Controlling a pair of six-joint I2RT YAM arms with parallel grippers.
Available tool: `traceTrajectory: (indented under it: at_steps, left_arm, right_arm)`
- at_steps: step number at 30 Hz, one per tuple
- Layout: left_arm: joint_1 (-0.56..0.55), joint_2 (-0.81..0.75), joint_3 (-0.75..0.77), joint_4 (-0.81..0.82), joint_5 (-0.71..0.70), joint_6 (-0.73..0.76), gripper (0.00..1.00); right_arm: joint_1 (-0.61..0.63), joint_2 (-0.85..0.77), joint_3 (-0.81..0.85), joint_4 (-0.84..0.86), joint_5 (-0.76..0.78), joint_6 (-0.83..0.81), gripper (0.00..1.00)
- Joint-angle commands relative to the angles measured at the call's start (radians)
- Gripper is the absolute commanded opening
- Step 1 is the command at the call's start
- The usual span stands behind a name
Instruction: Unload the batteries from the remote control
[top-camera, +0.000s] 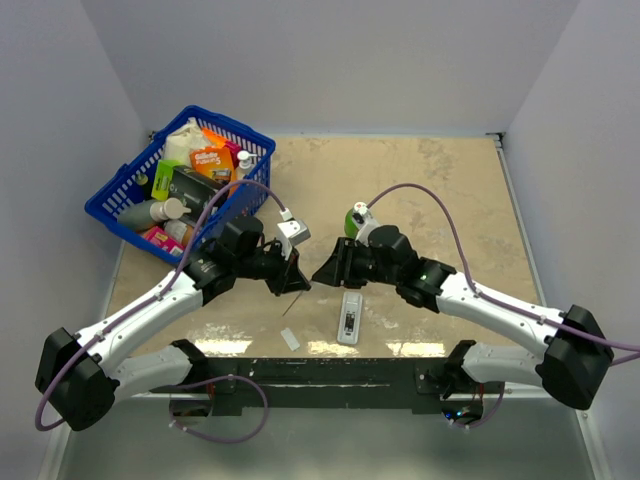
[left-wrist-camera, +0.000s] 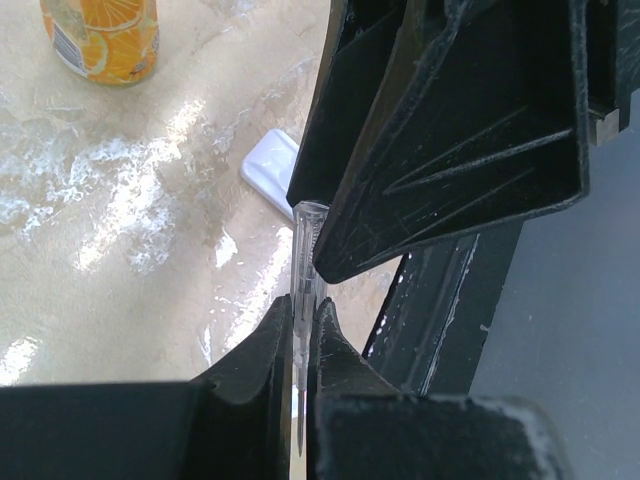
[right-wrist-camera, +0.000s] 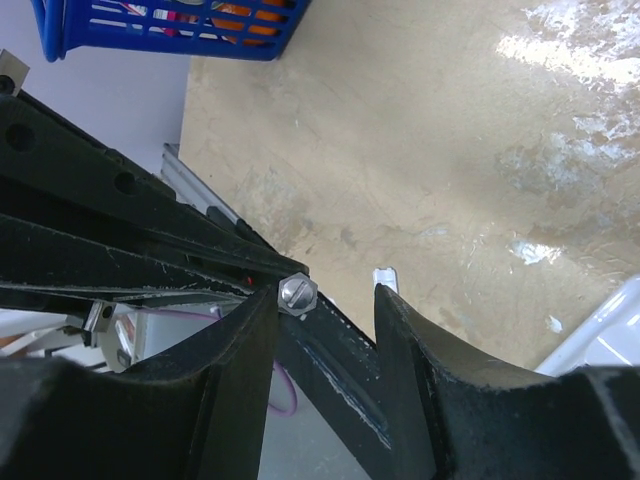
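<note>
The slim white plastic remote control (top-camera: 349, 316), its dark narrow recess turned upward, is laid on the beige tabletop (top-camera: 440, 200) near the six o'clock edge. It is found at five o'clock of the right gripper (right-wrist-camera: 325, 300), whose fingers are held moderately apart with nothing between them. Whether batteries sit in the recess cannot be told. The left gripper (left-wrist-camera: 303, 322), at ten o'clock of the remote, is clamped narrowly on a long thin grey stick (left-wrist-camera: 307, 235). A small flat white rectangular piece (top-camera: 290, 339) is seen at eight o'clock of the remote.
</note>
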Motion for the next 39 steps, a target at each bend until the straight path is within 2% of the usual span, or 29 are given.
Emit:
traceTrajectory:
  at_steps: [1, 17, 29, 31, 32, 35, 36, 37, 38, 39]
  left_arm:
    - [0.001, -0.011, 0.003, 0.049, -0.02, -0.009, 0.0]
    - [-0.001, 0.005, -0.006, 0.065, -0.043, -0.019, 0.0]
    - [0.001, 0.014, -0.022, 0.086, -0.045, -0.032, 0.0]
    - [-0.001, 0.015, -0.023, 0.089, -0.049, -0.037, 0.0]
    - [0.001, 0.014, -0.025, 0.092, -0.048, -0.039, 0.0]
    - [-0.001, 0.014, -0.025, 0.094, -0.06, -0.046, 0.0]
    - [0.001, 0.014, -0.025, 0.095, -0.071, -0.052, 0.0]
    - [0.001, 0.015, -0.019, 0.092, -0.077, -0.065, 0.04]
    - [0.001, 0.015, -0.017, 0.089, -0.083, -0.072, 0.12]
    - [-0.001, 0.012, -0.016, 0.088, -0.091, -0.081, 0.33]
  right_arm:
    - [0.003, 0.015, 0.044, 0.045, 0.025, 0.069, 0.47]
    - [0.003, 0.047, 0.047, 0.053, 0.08, 0.127, 0.37]
    - [0.003, 0.058, 0.047, 0.11, 0.068, 0.147, 0.35]
    - [0.003, 0.062, 0.05, 0.111, 0.061, 0.141, 0.3]
    - [0.003, 0.062, 0.052, 0.113, 0.056, 0.137, 0.2]
    - [0.003, 0.055, 0.052, 0.113, 0.054, 0.117, 0.0]
    - [0.003, 0.052, 0.05, 0.115, 0.056, 0.104, 0.0]
    - [0.003, 0.047, 0.047, 0.118, 0.057, 0.068, 0.0]
    - [0.003, 0.03, 0.044, 0.115, 0.065, 0.039, 0.0]
    - [0.003, 0.015, 0.024, 0.124, 0.076, -0.041, 0.0]
